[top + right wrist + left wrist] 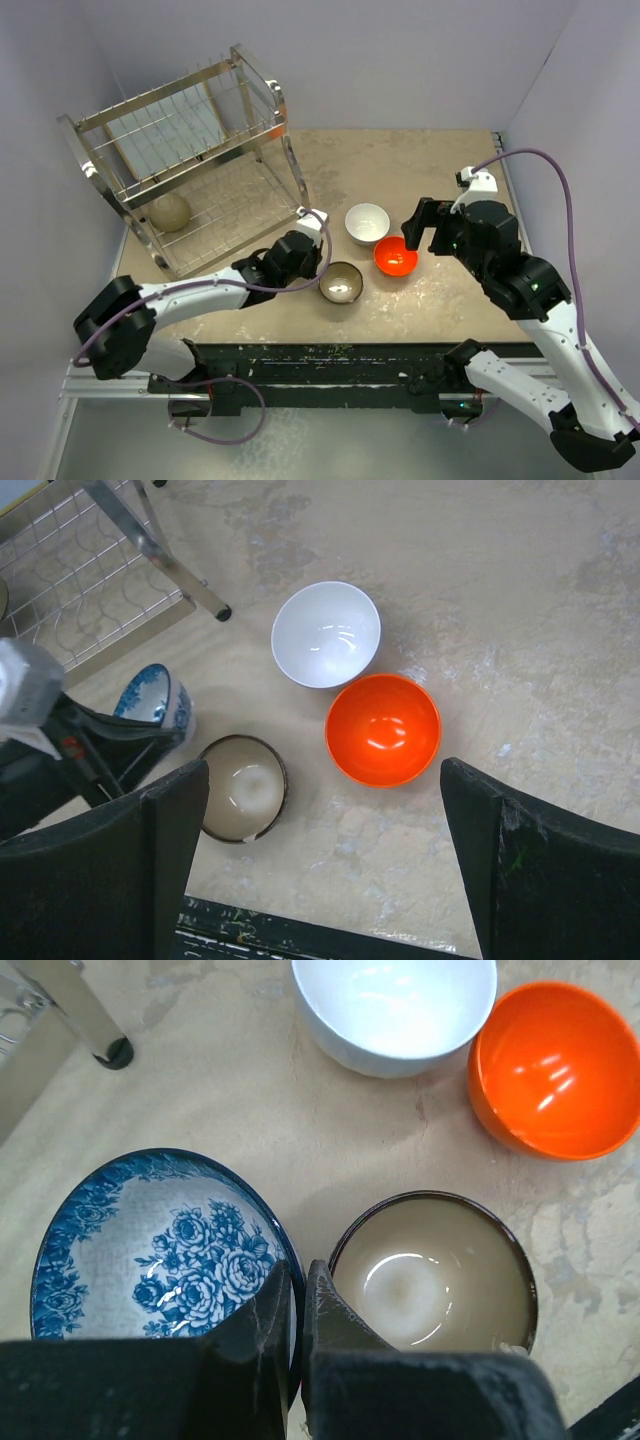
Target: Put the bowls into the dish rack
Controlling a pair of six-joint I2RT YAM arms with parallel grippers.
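1. Bowls, top external view: three stand upright on the table (pixel 450 170) between the arms. The white bowl (pixel 367 222) is farthest back, the orange-red bowl (pixel 396 257) is just beside it toward the right arm, and the dark brown bowl (pixel 341 282) is nearest the bases. The beige bowl (pixel 170 212) sits in the lower tier of the dish rack (pixel 190 150), which stands at the far left of the table.
2. Same view: the left gripper (pixel 312 262) sits low between the rack's near corner and the dark brown bowl, but from here I cannot tell what it holds. The right gripper (pixel 425 235) hangs over the right edge of the orange-red bowl.
3. Left wrist view: the left gripper's two fingers (pixel 262 1310) are pinched together on the rim of the blue-and-white bowl (pixel 160 1250), one inside the rim and one outside. The dark brown bowl lies just beside that rim. The white and orange-red bowls lie farther off.
4. Right wrist view: the right gripper's fingers (pixel 175 850) stand wide apart and hold nothing, with the orange-red bowl below and between them. The white bowl almost touches it. The blue-and-white bowl is tipped up on edge in the left gripper's clamp, near the rack's foot. Whether it touches the table, I cannot tell.
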